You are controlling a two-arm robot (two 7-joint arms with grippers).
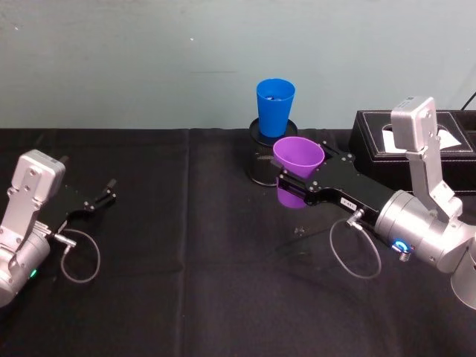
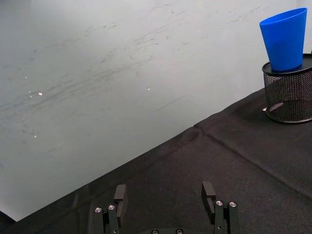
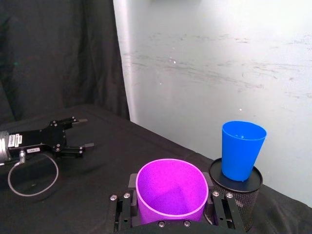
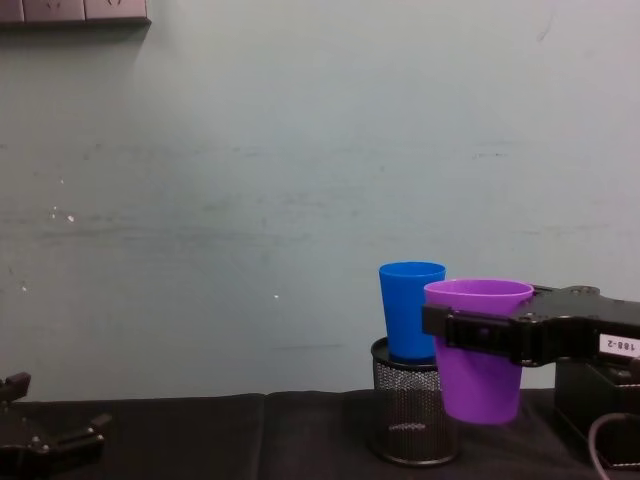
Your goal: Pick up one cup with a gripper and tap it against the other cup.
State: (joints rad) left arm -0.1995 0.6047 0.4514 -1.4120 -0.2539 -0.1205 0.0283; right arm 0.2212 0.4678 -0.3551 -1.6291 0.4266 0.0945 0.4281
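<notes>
The purple cup (image 1: 298, 158) hangs upright above the black tablecloth, with my right gripper (image 1: 297, 186) shut on its wall just below the rim. In the chest view the gripper (image 4: 480, 333) clamps the purple cup (image 4: 478, 385) as a black band. The blue cup (image 1: 274, 106) stands upright on top of a black wire-mesh pen holder (image 1: 262, 165), just behind and left of the purple one. The right wrist view shows a small gap between the purple cup (image 3: 170, 190) and the blue cup (image 3: 242, 151). My left gripper (image 1: 104, 196) rests open at the table's left, with nothing between its fingers.
A black box (image 1: 416, 145) sits at the back right, beside my right arm. The pale wall runs close behind the pen holder (image 4: 412, 415). Loose cable loops hang from both wrists. Black cloth stretches between the two arms.
</notes>
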